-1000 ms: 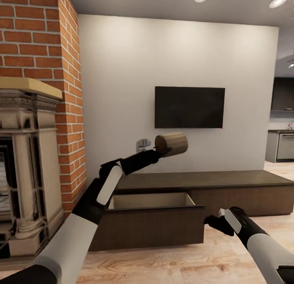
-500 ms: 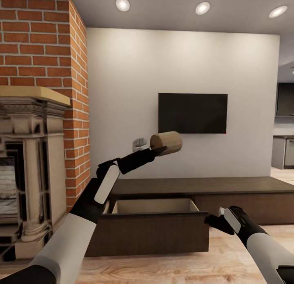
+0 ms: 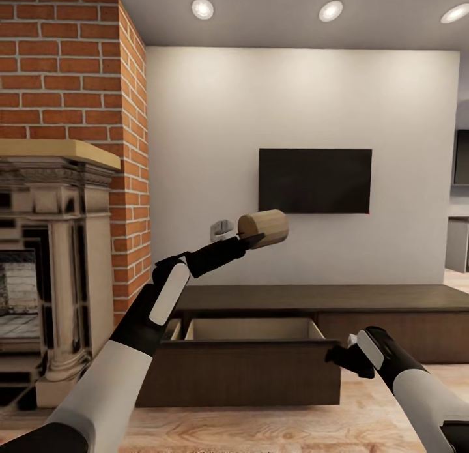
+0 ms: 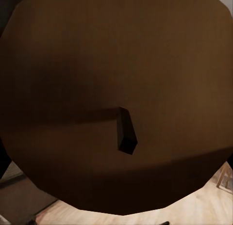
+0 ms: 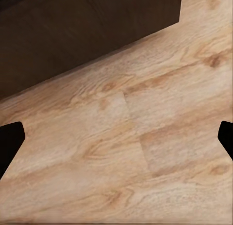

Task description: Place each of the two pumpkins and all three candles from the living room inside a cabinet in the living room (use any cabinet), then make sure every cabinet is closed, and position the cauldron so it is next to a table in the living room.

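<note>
One candle (image 3: 263,228) is sitting in the left gripper (image 3: 255,239), held tight by its end and lying on its side, up in the air above the cabinet (image 3: 365,303). In the left wrist view the candle's round brown end (image 4: 116,89) is very close to the camera, with its little dark wick (image 4: 125,130) poking out.

The right gripper (image 3: 340,359) is hanging low, just beside the front corner of the pulled-out drawer (image 3: 251,368), holding nothing. In the right wrist view its two dark fingertips (image 5: 9,142) are standing far apart with wooden floor (image 5: 145,137) between them, so it is open.

Compared with a second ago, the whole picture is sliding: the brick wall (image 3: 71,75), the fireplace (image 3: 52,244) and the TV (image 3: 315,180) are all sitting further right now, and the drawer is looking bigger and lower. That is the camera moving, so the robot is rolling closer and lining up with the drawer. The arm and candle are keeping almost the same pose while it rolls.

The drawer is wide open, and its pale inside (image 3: 251,329) is looking bare from here. The candle is waiting above and a bit in front of it. I think the next job is lowering the candle into the drawer and letting go. The drawer needs shutting later too.
</note>
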{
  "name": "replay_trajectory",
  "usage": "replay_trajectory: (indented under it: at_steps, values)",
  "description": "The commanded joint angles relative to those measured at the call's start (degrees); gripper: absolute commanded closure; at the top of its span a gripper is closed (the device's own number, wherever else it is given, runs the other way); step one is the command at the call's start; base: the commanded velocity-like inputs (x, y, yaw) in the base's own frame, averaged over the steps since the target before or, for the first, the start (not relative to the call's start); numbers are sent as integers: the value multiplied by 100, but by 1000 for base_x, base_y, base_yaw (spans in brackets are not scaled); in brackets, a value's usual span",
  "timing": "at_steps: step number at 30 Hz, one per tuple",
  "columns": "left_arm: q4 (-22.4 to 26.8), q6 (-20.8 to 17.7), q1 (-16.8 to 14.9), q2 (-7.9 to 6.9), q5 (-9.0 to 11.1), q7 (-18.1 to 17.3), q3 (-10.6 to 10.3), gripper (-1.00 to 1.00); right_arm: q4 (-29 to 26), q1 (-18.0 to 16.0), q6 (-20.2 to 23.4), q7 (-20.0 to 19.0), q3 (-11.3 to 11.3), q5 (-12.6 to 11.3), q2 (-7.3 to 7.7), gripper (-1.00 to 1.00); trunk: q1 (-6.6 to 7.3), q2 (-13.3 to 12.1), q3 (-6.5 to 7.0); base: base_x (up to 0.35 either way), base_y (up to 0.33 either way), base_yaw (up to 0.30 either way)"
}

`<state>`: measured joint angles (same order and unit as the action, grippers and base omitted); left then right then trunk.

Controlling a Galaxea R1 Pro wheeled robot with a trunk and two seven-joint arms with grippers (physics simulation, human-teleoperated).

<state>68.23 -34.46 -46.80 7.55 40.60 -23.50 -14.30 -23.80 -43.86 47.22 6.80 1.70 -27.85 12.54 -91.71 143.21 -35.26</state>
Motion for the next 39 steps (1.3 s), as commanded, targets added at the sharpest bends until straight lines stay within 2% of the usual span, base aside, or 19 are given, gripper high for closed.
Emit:
replay_trajectory:
  at_steps: [1,17,26,39]
  values:
    - [0,-43,-5,2,45,6,6,100,-10,-4,34,50,17,-62,6,-100,1,4,-17,0,0,86]
    - [12,-47,-5,1,45,19,6,100,-10,-30,91,58,15,-70,3,-100,5,2,-139,0,0,85]
    - [6,-59,-5,1,45,170,6,100,-13,-35,523,50,15,-78,3,-100,202,-359,-59,0,0,84]
    - [6,-60,-5,1,45,214,6,100,-13,-52,592,58,15,-79,3,-100,488,-880,56,0,0,80]
